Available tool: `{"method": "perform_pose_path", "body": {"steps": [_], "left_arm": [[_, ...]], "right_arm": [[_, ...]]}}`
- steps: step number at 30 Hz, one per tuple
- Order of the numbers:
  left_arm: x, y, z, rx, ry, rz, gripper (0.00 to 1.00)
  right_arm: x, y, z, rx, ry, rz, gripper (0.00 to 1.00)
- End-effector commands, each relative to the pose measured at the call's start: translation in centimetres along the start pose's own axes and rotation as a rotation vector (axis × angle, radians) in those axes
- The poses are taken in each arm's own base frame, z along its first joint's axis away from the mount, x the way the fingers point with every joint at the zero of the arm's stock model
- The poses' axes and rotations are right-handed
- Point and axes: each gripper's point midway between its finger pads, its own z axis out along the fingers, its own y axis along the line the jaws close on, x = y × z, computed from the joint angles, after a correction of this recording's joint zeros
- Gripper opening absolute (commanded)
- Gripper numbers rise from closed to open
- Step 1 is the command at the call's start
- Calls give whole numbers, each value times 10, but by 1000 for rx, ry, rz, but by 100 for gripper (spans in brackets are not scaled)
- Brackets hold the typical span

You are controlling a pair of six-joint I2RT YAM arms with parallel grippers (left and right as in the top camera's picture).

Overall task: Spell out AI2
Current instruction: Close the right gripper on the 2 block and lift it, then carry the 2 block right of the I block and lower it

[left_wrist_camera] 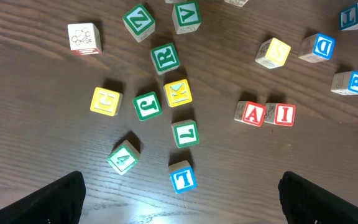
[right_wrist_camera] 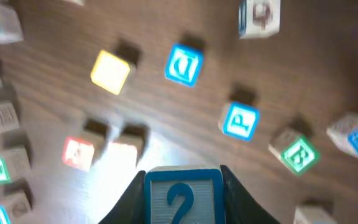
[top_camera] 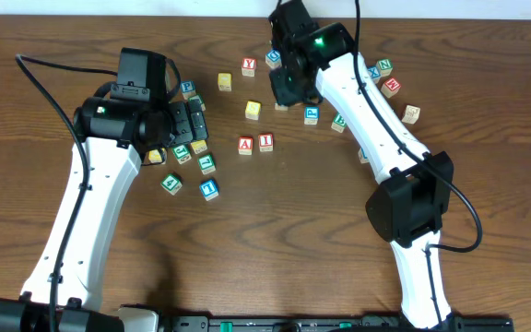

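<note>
A red A block (top_camera: 245, 145) and a red I block (top_camera: 265, 142) stand side by side, a small gap between them, at the table's middle; the left wrist view shows the same A block (left_wrist_camera: 250, 113) and I block (left_wrist_camera: 284, 114). My right gripper (right_wrist_camera: 183, 186) is shut on a blue 2 block (right_wrist_camera: 183, 198), held above the table behind and to the right of the pair, which appears blurred as the A block (right_wrist_camera: 78, 153) and I block (right_wrist_camera: 124, 149). From overhead the right gripper (top_camera: 284, 88) hides the 2 block. My left gripper (left_wrist_camera: 179, 202) hangs open over the left cluster, nothing between its fingers.
Loose letter blocks lie scattered: a cluster (top_camera: 192, 157) under and beside the left gripper, a yellow block (top_camera: 253, 110) and a blue block (top_camera: 312, 114) behind the pair, more (top_camera: 385, 78) at the back right. The right arm's base link (top_camera: 411, 203) stands at the right.
</note>
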Motion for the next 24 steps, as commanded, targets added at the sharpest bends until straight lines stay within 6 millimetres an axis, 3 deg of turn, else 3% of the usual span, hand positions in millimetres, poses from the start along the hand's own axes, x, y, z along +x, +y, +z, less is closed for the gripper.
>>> {"method": "perform_pose_path", "body": {"steps": [1, 10, 24], "left_arm": [[-1, 3, -1, -10, -4, -1, 98], [-1, 3, -1, -10, -4, -1, 98], [-1, 3, -1, -10, -4, -1, 98]], "right_arm": [[10, 1, 0, 8, 38, 24, 15], [38, -5, 11, 33, 151, 23, 18], [63, 8, 69, 34, 183, -11, 19]]}}
